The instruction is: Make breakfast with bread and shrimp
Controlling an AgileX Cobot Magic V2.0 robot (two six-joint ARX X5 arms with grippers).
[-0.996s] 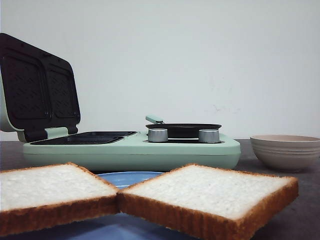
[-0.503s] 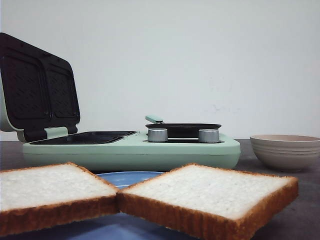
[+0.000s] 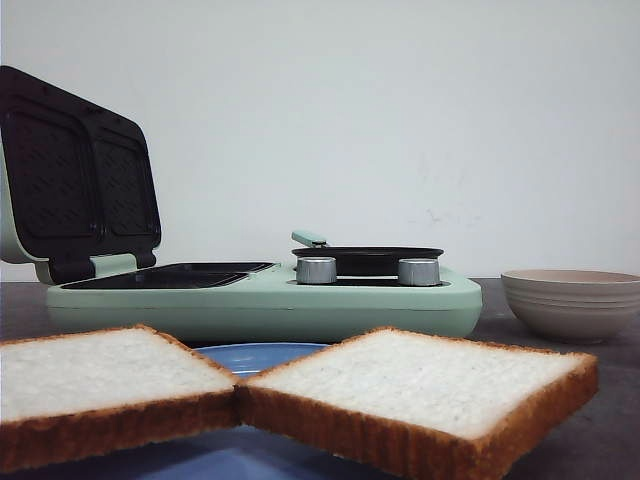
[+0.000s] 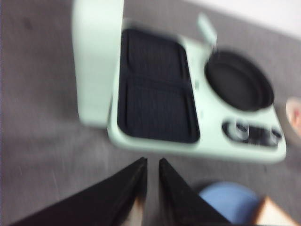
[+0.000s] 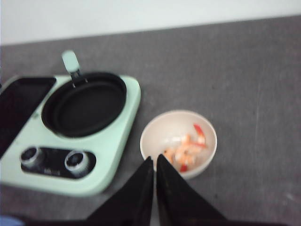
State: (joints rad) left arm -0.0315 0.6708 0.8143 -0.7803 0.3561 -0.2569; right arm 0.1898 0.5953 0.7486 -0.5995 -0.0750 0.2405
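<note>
On the grey table (image 5: 263,70): two bread slices (image 3: 420,385), one shrimp bowl (image 5: 178,142), one breakfast maker (image 3: 265,295); left claw (image 4: 152,165) and right claw (image 5: 154,162) both together

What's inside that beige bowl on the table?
The round beige bowl holds a few pink-orange shrimp pieces, seen from the right wrist view. The right gripper covers the bowl's near edge, and the front view shows only the bowl's outer wall.

Your left gripper (image 4: 151,165) is hanging above the table, its two dark fingers (image 4: 134,181) sitting close together with only a thin gap showing between the tips. Your right gripper (image 5: 154,165) is hovering too, black fingers (image 5: 169,188) pressed nearly together, holding nothing.
</note>
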